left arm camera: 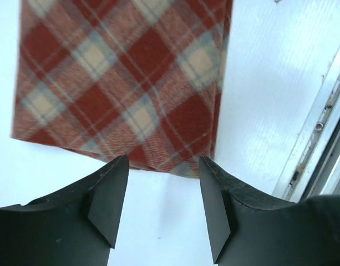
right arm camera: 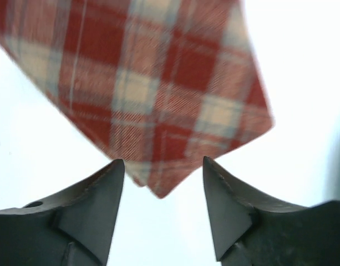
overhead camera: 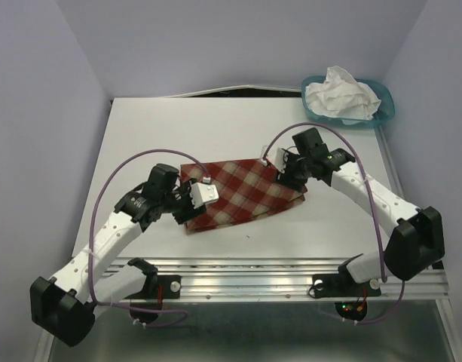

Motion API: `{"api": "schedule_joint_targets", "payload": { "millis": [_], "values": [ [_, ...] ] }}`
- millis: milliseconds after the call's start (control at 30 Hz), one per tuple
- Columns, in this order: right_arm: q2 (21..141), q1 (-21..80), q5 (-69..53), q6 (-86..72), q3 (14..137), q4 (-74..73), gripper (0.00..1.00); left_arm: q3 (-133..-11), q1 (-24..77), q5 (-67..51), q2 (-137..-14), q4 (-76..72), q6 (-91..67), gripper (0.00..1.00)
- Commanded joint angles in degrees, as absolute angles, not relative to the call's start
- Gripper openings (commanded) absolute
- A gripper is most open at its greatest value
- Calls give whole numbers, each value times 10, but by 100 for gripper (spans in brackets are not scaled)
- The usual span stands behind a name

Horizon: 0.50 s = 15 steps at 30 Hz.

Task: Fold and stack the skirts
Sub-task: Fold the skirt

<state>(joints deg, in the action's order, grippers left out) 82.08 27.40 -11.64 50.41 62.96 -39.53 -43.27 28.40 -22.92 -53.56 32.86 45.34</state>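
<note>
folded into a flat layered band near mid tabletop (overhead camera: 215, 128): plaid skirt (overhead camera: 242, 194), long side running left to right, right end a little farther back. at its left end, left jaws spread apart, gripping nothing; in the left wrist view, the cloth's near edge just past the two dark tips, bare tabletop in the gap. at its right end, right jaws likewise spread and empty; in the right wrist view, one cloth corner pointing into the gap between the tips. crumpled in a teal basket (overhead camera: 387, 111) at the far right corner, well apart from the plaid skirt: white skirt (overhead camera: 342, 94), heaped above the rim.
</note>
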Motion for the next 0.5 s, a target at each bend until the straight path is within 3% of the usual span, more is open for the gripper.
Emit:
{"api": "schedule_joint_targets", "payload": {
  "millis": [0,133,467],
  "values": [
    [798,276,-149,414,704,-406,58,-460,286,-224,-556,322,441,61],
    [850,276,-137,382,721,-405,45,-459,289,-216,-622,293,438,54],
    [988,232,-98,373,722,-371,41,-425,294,-134,-758,222,428,46]
  ]
}}
